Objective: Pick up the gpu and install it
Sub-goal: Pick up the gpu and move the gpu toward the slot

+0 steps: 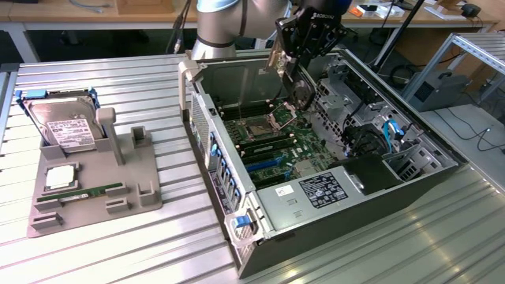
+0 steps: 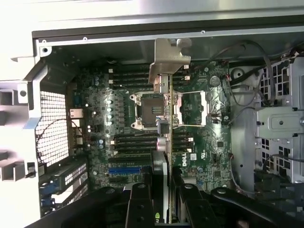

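The black tool (image 1: pixel 290 59) (image 2: pixel 164 202) is pinching the gpu (image 1: pixel 300 94) (image 2: pixel 169 114) between its fingers. The thin, flat, dark rectangular card, with a silver metal bracket at its far end, is hanging on edge below the tool inside the open dark-grey computer case (image 1: pixel 355 236). Straight beneath the tool the green motherboard (image 1: pixel 276 142) (image 2: pixel 209 152) is lying flat with its square silver processor socket (image 2: pixel 147 111) under the card – whether card and board are touching I cannot tell. Well off to the tool's side, a grey plastic parts holder (image 1: pixel 103 183) is standing on the ribbed metal worktop (image 1: pixel 158 248), carrying a boxy silver hard drive (image 1: pixel 67 127) and a narrow green memory stick (image 1: pixel 87 193).
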